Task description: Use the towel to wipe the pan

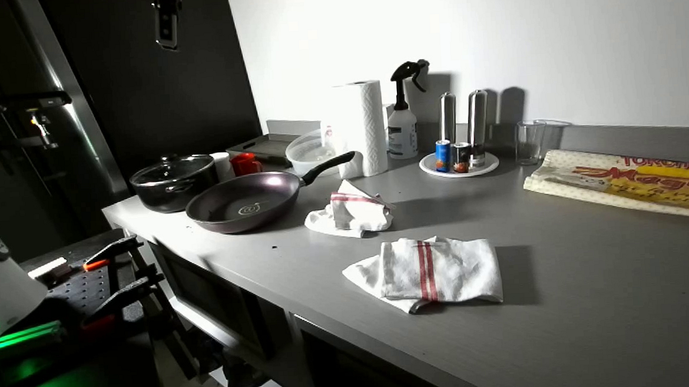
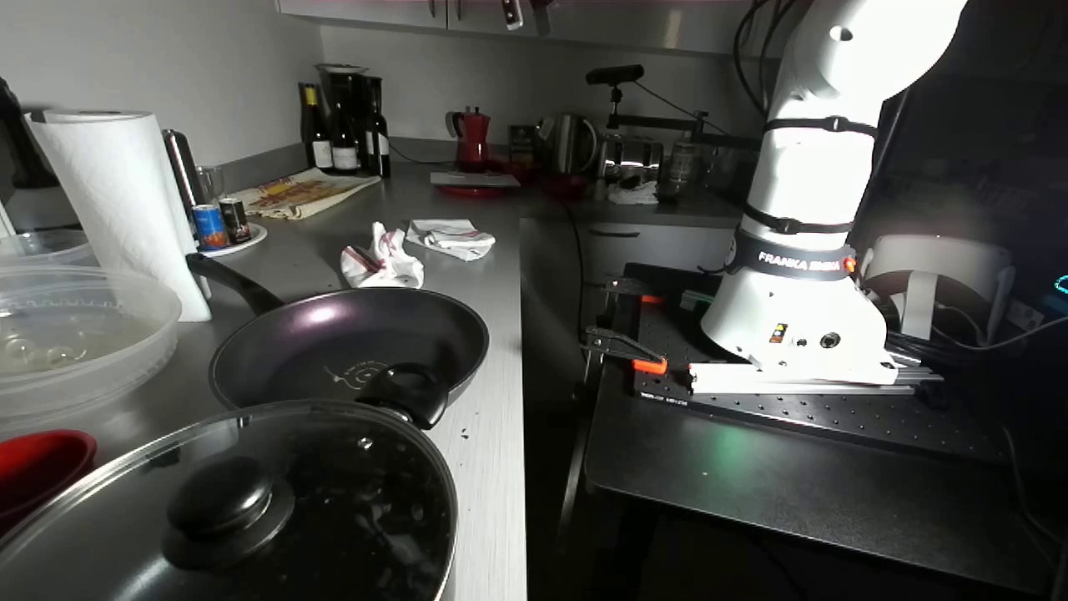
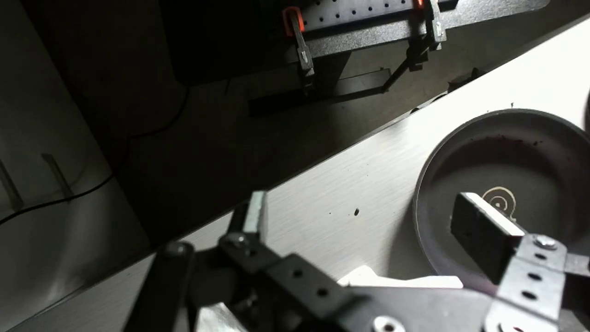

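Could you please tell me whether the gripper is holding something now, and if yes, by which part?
Nothing is held: the gripper is open, with nothing between its jaws. The crumpled towel and the folded towel lie on the counter.

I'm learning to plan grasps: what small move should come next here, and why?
I'd probably bring the open jaws over the crumpled towel. They hang high, holding nothing, and that towel stands bunched up beside the pan, closer to it than the folded towel, so it looks easier to pinch.
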Robot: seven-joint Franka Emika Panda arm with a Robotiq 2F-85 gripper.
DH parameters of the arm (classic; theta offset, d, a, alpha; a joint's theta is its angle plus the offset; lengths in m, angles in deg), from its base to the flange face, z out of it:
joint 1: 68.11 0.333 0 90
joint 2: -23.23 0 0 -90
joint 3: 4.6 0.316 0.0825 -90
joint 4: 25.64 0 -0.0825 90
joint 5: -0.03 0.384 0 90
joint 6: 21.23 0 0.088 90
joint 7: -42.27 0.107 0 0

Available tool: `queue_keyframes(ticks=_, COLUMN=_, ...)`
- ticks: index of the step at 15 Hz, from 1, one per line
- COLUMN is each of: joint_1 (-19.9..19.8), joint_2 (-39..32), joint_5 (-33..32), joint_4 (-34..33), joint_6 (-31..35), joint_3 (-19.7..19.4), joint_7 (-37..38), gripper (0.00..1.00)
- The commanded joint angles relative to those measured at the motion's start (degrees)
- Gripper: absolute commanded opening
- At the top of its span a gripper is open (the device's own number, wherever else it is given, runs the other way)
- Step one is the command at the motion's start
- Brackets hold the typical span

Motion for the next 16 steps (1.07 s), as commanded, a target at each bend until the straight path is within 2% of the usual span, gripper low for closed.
queue_keyframes(ticks=1, joint_1=0.37, joint_2=-9.65, joint_5=1.25, joint_4=-8.72, joint_6=-0.77, joint_3=-0.1, joint_7=0.02, gripper=1.0)
queue_keyframes(ticks=5, joint_1=0.24, joint_2=-18.33, joint_5=2.85, joint_4=-16.26, joint_6=0.07, joint_3=0.25, joint_7=1.39, gripper=1.0)
queue_keyframes(ticks=9, joint_1=0.0, joint_2=-26.28, joint_5=6.54, joint_4=-23.45, joint_6=1.86, joint_3=0.5, joint_7=5.8, gripper=1.0)
queue_keyframes(ticks=16, joint_1=0.07, joint_2=-34.74, joint_5=12.87, joint_4=-29.21, joint_6=8.54, joint_3=1.02, joint_7=14.34, gripper=1.0)
